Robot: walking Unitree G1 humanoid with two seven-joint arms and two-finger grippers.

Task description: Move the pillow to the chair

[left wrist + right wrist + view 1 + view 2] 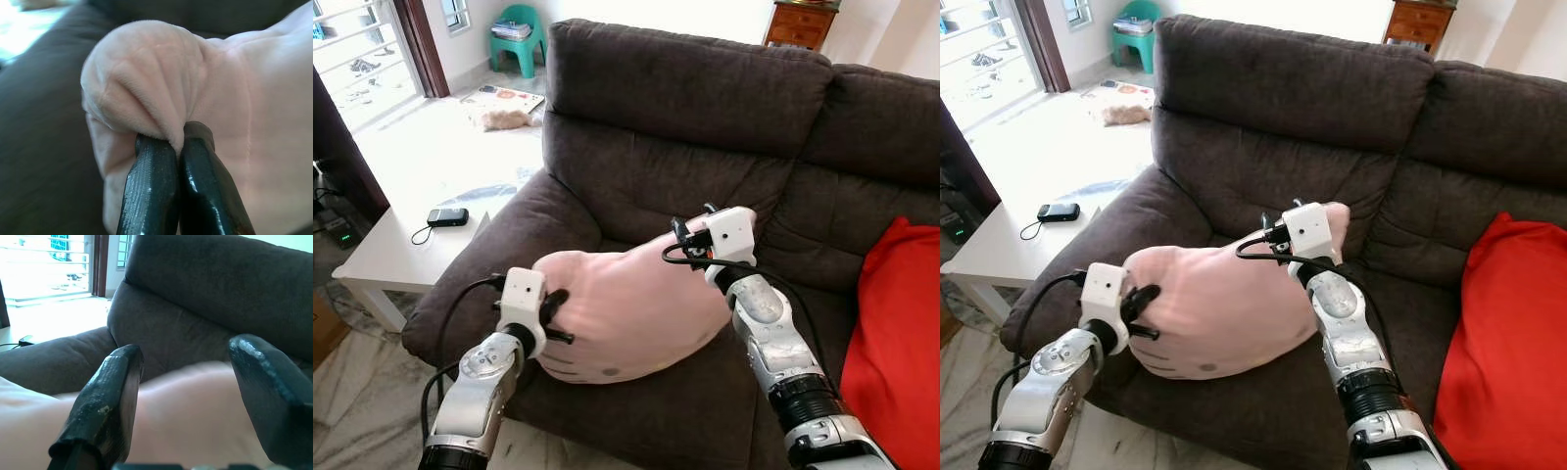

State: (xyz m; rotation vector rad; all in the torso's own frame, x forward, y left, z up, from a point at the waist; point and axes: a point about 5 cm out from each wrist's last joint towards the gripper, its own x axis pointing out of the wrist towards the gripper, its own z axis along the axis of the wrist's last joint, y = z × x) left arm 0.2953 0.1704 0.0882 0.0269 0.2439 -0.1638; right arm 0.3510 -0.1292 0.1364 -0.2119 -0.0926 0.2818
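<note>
A soft, pale pink plush pillow lies on the seat of a dark brown fabric sofa, close to the sofa's padded armrest on the robot's left. The pillow is plump and rounded, with a short velvety nap, loose folds across its upper side and a few small dark marks near its lower front edge. One end reaches up toward the sofa's backrest; the other bulges out over the front of the seat cushion.

The left gripper is at the pillow's near end on the armrest side. In the left wrist view its two black fingers are pressed together with a ridge of pink fabric pinched between them, so the jaws are closed on the pillow, and the cloth puckers into wrinkles just above the grip.

The right gripper is at the pillow's far upper end, near the backrest. In the right wrist view its jaws stand wide, one finger on each side, with the pink surface lying between and below them; whether the fingertips touch the fabric cannot be told.

A bright red cushion leans on the sofa on the robot's right, well apart from the pillow. Beside the armrest stands a low white desk carrying a small black device with a cord. Farther back, near the wall, is a small teal plastic chair with something stacked on its seat.
</note>
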